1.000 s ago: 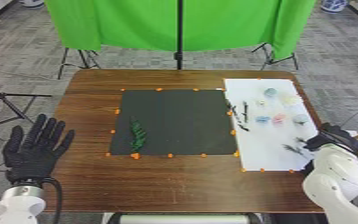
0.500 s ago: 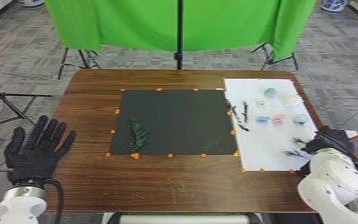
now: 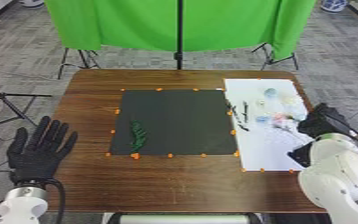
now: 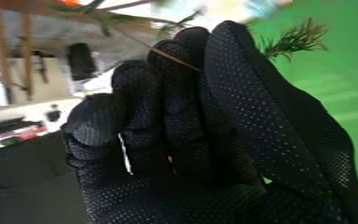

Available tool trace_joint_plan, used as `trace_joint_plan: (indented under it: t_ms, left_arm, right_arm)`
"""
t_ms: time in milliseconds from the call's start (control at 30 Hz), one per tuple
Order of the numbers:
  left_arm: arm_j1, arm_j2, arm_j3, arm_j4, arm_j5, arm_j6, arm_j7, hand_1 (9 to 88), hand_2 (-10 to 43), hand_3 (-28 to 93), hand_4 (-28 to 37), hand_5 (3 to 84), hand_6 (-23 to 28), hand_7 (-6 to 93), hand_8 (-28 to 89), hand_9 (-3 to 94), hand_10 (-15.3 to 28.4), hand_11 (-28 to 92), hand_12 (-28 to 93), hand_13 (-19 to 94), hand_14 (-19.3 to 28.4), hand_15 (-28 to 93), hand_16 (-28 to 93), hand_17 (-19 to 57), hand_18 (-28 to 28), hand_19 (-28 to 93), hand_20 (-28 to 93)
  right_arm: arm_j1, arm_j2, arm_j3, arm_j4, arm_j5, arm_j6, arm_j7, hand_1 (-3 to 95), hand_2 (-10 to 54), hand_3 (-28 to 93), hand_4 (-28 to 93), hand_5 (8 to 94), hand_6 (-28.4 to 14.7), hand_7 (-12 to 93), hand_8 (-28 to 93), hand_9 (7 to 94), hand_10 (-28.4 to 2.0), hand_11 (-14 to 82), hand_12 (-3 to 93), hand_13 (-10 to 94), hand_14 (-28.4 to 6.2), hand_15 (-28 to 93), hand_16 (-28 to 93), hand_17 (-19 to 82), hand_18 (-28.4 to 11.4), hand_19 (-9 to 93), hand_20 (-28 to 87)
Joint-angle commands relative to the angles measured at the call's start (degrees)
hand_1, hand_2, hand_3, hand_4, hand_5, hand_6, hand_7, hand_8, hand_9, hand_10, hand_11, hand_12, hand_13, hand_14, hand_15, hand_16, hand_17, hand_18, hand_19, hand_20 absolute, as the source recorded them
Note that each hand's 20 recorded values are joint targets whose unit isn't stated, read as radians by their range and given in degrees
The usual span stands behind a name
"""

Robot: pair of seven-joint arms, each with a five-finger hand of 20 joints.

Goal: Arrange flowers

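Against the earlier frame, the right robot hand (image 3: 322, 122) is now standing farther forward and closer in over the white sheet (image 3: 257, 157), carrying the needle-leaved sprig (image 4: 297, 41) with it. In the right wrist view, the right robot hand (image 4: 269, 110) is grasping this sprig, its thumb pressing toward the fingers. The thin brown stem (image 4: 149, 46) is running at a slant to the fingers, and a bushy tuft of fine green needles is showing beyond the thumb. In the head view, the sprig is appearing as thin, dark strands above the white sheet, near the pink flower (image 3: 279, 117).

A second piece of greenery, the leafy green sprig (image 3: 138, 137), is lying on the dark mat (image 3: 182, 120), toward its near left corner. It is looking deep green, narrow and feathery, and is running roughly lengthwise toward the near edge.

On the white sheet, the far blue flower (image 3: 270, 92) and the near blue flower (image 3: 262, 119) are looking pale and soft. Dark slender twigs (image 3: 245, 112) are lying along the side next to the mat.

The left robot hand (image 3: 40, 152) is resting released, fingers straight and spread, over the left side of the brown surface (image 3: 180, 187).
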Motion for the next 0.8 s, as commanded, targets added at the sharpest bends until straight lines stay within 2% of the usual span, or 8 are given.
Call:
trace_joint_plan:
  t_ms: [33, 133, 300, 467, 800]
  left_arm:
    - [-0.07, 0.40, 0.84, 0.68, 0.16, 0.59, -1.46, 26.7, 15.5, 72, -28.3, 44.4, 7.0, 19.4, -10, 39.1, 15.2, 26, 14, 30, 15.2, 42, -6, -5.5, 14.9, 39, 17]
    - [-0.94, 0.56, 1.35, 1.12, 0.27, 0.80, -1.99, 26.7, 15.4, 72, -28.3, 44.3, 7.0, 19.3, -10, 39.1, 15.2, 26, 14, 30, 15.1, 42, -6, -5.5, 14.9, 39, 17]
    - [-1.70, 0.76, 2.46, 1.35, 0.21, 1.51, -3.09, 26.7, 15.3, 72, -28.3, 44.3, 7.1, 19.3, -10, 39.0, 15.2, 26, 14, 30, 15.1, 42, -6, -5.5, 14.9, 39, 17]
    - [-3.68, 1.34, 4.60, 1.96, 0.43, 1.88, -4.18, 26.7, 15.2, 72, -28.3, 44.3, 7.1, 19.3, -10, 38.9, 15.2, 27, 14, 29, 15.2, 42, -6, -5.5, 14.9, 38, 17]
    - [-5.38, 2.45, 6.66, 2.49, 0.17, 2.57, -5.02, 26.7, 15.2, 72, -28.3, 44.2, 7.2, 19.3, -10, 38.9, 15.2, 27, 14, 29, 15.1, 42, -6, -5.5, 14.8, 38, 17]
  right_arm:
    - [7.49, -2.45, -8.50, -0.02, -0.44, 2.42, -3.88, 60.8, -9.5, 67, -23, 72.7, -2.7, 38, 22, 77.0, -12.3, 34.8, 57.5, 64, -15.4, 67, 49, 39, -26.6, 92, 40]
    - [11.61, -4.68, -13.04, 2.34, 0.49, 1.26, -4.43, 60.3, -9.5, 67, -22, 72.7, -2.8, 38, 22, 77.8, -11.9, 34.9, 57.5, 65, -15.2, 67, 49, 40, -26.5, 93, 40]
    - [17.77, -9.65, -21.48, 4.80, -0.08, -0.09, -6.38, 59.9, -9.5, 67, -21, 72.7, -2.9, 38, 21, 78.0, -11.7, 34.5, 57.5, 65, -14.8, 66, 48, 41, -26.4, 93, 40]
    - [21.72, -15.61, -26.55, 7.21, -1.28, 0.42, -7.13, 59.6, -9.5, 66, -21, 72.4, -3.0, 38, 22, 78.8, -11.4, 34.1, 57.1, 67, -14.5, 66, 48, 42, -26.2, 93, 40]
    - [24.85, -24.25, -33.11, 15.23, -2.36, -1.69, -8.30, 59.9, -9.5, 66, -21, 72.1, -3.1, 38, 22, 79.3, -11.4, 34.4, 57.5, 68, -14.8, 67, 47, 43, -26.3, 93, 43]
